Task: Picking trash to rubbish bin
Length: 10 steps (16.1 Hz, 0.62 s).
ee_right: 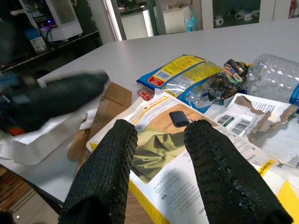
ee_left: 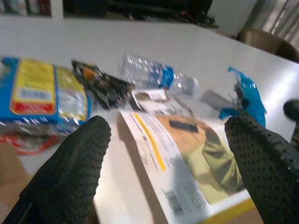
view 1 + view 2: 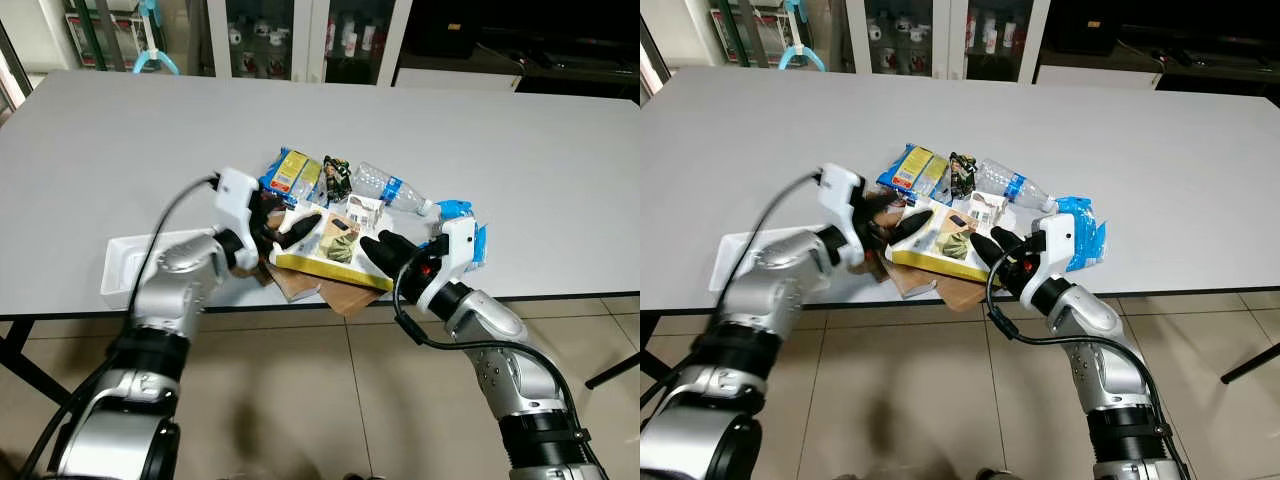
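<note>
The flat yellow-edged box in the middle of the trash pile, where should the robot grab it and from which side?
Probably by its two short ends. The flat yellow-edged box lies flat atop brown cardboard at the table's near edge. The open left gripper and right gripper already flank it, so closing in from both sides looks easiest.

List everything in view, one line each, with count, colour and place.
Table: one, white, spanning the scene.
Flat box: one, white and yellow, at the table's near edge, between the grippers.
Snack packet: one, blue and yellow, behind the box.
Dark wrapper: one, black, beside the packet.
Plastic bottle: one, clear with blue label, lying down.
Blue wrapper: one, by the right arm.
Cardboard: brown pieces, under the box.
White tray: one, near edge.
Left gripper: open, black.
Right gripper: open, black.
</note>
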### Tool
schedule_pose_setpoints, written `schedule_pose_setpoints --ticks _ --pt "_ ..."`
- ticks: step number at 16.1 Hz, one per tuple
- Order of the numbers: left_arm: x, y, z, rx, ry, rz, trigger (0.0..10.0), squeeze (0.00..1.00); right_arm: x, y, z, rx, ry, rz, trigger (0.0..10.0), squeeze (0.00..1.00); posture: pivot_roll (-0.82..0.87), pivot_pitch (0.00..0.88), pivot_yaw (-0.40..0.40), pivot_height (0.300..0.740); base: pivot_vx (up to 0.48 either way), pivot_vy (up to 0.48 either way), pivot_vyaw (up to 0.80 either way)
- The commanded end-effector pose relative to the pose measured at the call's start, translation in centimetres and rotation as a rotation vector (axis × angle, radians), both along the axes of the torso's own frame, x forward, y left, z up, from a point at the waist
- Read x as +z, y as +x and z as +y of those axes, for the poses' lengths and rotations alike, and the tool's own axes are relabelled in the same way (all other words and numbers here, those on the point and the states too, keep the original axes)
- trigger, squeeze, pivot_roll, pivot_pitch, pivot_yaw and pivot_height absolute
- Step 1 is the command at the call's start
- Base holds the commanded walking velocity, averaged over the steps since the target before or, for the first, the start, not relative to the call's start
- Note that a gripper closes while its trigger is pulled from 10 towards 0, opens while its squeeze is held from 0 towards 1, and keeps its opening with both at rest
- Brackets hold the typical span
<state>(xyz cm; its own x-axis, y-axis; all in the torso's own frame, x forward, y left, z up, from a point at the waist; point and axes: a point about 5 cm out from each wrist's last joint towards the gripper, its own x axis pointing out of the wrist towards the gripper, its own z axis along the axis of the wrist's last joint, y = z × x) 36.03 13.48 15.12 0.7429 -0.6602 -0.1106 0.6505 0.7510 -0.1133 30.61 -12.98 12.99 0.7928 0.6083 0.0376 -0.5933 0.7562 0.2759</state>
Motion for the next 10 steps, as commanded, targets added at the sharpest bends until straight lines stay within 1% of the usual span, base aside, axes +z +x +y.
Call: schedule_pose_setpoints --ticks 1,3,6,8,10 --pt "-0.3 0.2 -0.6 -0.026 0.036 0.014 10.0 0.0 0.5 -0.1 -0.5 -0.018 0.003 -0.012 10.0 0.0 -0.06 0.043 -0.056 0.74 0.0 0.0 0.0" --pt "-1.3 0.2 -0.9 -0.027 0.016 0.071 10.0 0.0 0.5 -0.1 -0.5 -0.015 0.003 -0.013 10.0 0.0 -0.07 0.043 -0.055 0.74 0.0 0.0 0.0" --pt "-1.8 0.2 -1.2 -0.037 -0.011 0.096 10.0 0.0 0.5 -0.1 -0.5 -0.012 0.004 -0.015 10.0 0.0 -0.07 0.044 -0.056 0.74 0.0 0.0 0.0" --pt "-2.1 0.2 -1.2 -0.033 -0.044 0.122 10.0 0.0 0.5 -0.2 -0.5 -0.012 0.006 -0.013 10.0 0.0 -0.07 0.045 -0.055 0.74 0.0 0.0 0.0" --pt "-3.1 -0.1 -1.4 -0.049 -0.09 0.177 10.0 0.0 0.5 -0.2 -0.3 -0.008 0.011 -0.012 10.0 0.0 -0.07 0.045 -0.055 0.74 0.0 0.0 0.0"
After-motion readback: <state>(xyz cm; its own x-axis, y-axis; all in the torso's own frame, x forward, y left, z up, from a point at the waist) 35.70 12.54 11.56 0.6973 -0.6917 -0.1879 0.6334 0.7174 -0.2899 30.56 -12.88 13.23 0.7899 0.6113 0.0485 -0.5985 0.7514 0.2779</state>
